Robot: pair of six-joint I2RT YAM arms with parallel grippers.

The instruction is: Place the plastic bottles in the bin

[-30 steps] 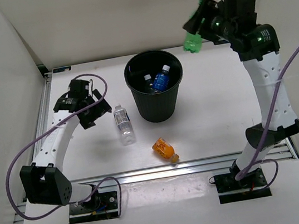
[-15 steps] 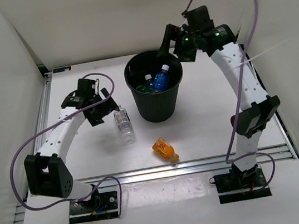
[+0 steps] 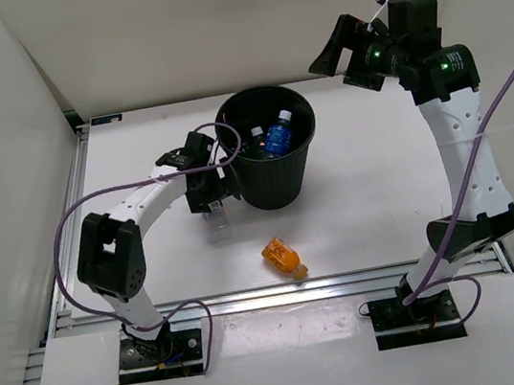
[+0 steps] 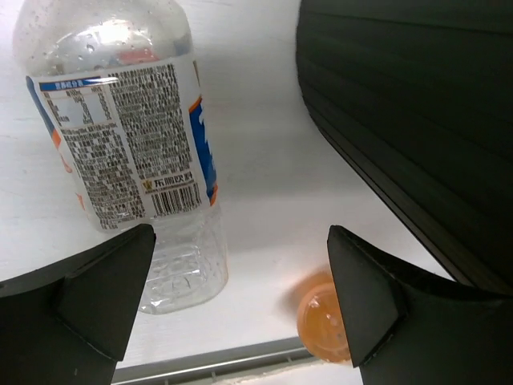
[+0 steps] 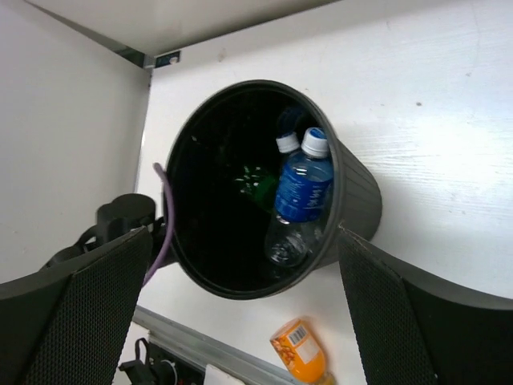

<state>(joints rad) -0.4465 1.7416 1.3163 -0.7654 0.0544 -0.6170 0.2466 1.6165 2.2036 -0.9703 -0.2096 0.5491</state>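
Green bottle is in, and I'm lining up on the clear one.
The green bottle (image 5: 258,189) that my right pincer (image 5: 243,237) was gripping a second ago, up by the bin's far right, now lies inside the bin (image 3: 272,182). That pincer hangs high to the right of the rim, spread wide and empty. My left pincer (image 4: 239,269) has swung in from the left to the clear bottle (image 4: 132,152), which lies on the desk (image 3: 373,194) just beside the bin. Its jaws stand open with the bottle towards the left finger, nothing gripped yet. I count five bottles. Three are in the bin: the green bottle, the blue-labelled bottle (image 3: 277,137) and a white-capped bottle (image 5: 287,143). Two are on the desk: the clear bottle and the orange bottle (image 3: 284,257). There is one bin. I judge two drops remain.
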